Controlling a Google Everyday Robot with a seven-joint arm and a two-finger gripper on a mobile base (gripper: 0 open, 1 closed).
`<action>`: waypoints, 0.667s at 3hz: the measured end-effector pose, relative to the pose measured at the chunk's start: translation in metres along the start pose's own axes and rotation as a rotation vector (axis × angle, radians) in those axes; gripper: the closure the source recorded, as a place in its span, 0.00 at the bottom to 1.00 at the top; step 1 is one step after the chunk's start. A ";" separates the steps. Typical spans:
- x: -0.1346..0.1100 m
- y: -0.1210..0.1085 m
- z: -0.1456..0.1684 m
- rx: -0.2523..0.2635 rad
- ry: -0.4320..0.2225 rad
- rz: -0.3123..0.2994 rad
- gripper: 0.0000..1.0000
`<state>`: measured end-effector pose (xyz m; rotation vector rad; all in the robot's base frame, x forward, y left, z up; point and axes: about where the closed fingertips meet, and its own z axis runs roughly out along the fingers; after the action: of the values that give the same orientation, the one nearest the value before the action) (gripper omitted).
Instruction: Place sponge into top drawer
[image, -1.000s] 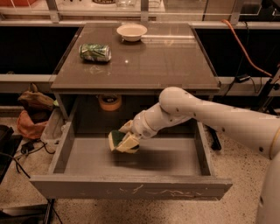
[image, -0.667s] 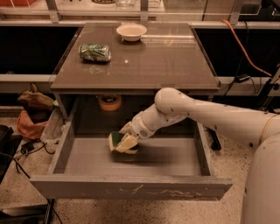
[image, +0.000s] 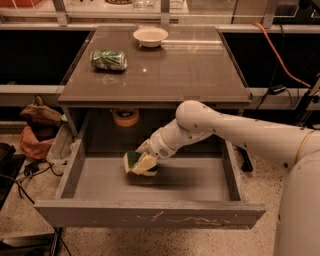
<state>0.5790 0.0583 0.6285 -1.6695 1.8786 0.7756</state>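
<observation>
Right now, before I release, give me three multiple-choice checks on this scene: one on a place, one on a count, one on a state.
1. Where is the sponge?
A. On the ground outside.
B. On a shelf behind.
C. Inside the top drawer, in the gripper.

2. How many things lie on the table?
A. Two.
B. One.
C. Four.

3. The top drawer is:
A. shut.
B. open.
C. lifted right out.

Answers:
1 C: the sponge sits tilted in the gripper, over the drawer's bottom.
2 A: only the crushed can and the bowl are up there.
3 B: its inside is in full view, with the front panel out toward the camera.
</observation>
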 end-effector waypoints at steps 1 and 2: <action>0.000 0.000 0.000 0.000 0.000 0.000 0.59; 0.000 0.000 0.000 0.000 0.000 0.000 0.36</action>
<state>0.5790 0.0583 0.6285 -1.6696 1.8786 0.7758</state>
